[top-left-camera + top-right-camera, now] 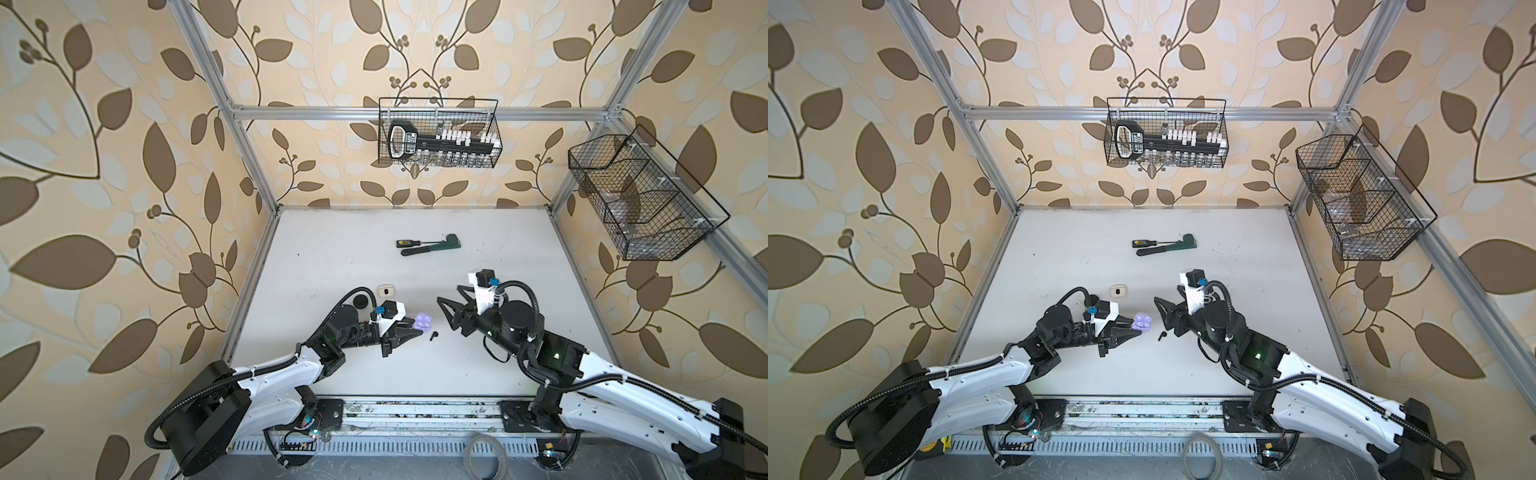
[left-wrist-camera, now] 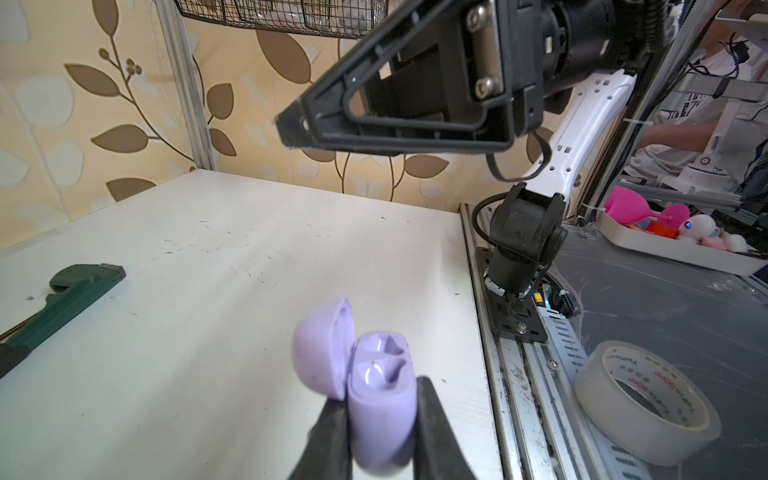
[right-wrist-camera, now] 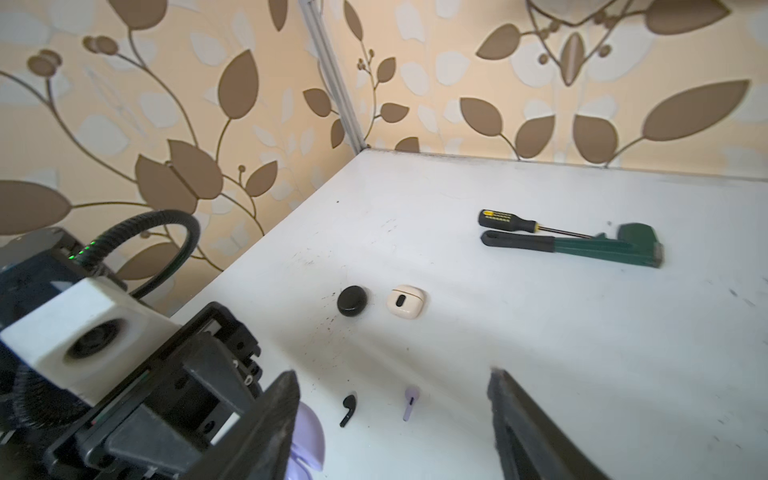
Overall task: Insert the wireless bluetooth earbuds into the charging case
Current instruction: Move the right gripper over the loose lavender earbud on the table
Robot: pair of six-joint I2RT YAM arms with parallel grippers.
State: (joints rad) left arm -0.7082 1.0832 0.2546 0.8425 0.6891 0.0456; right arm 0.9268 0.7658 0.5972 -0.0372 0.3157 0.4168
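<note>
Soft, even light fills the enclosure, leaving the white tabletop (image 1: 415, 374) bright and the shadows under both arms faint. In both top views the wide lens bows the frame rails toward the edges. In the left wrist view, the left claw (image 2: 378, 392) and lavender charging case (image 2: 380, 428) blur at close range, with small highlights glinting in the case's wells. In the right wrist view, the right claw (image 3: 392, 374) is smeared and the green wrench (image 3: 602, 247) crisp.

Bare surface (image 1: 519, 257) lies open on the right and toward the back wall, save a wrench (image 1: 432, 246) and screwdriver (image 1: 409, 242). A narrow gap separates the left end effector (image 1: 414, 328), clamping a lavender case (image 1: 423, 321), from the right end effector (image 1: 444, 313); a black earbud (image 1: 432, 336) lies there. A black case (image 1: 360, 301) and cream case (image 1: 385, 290) sit behind the left arm.
</note>
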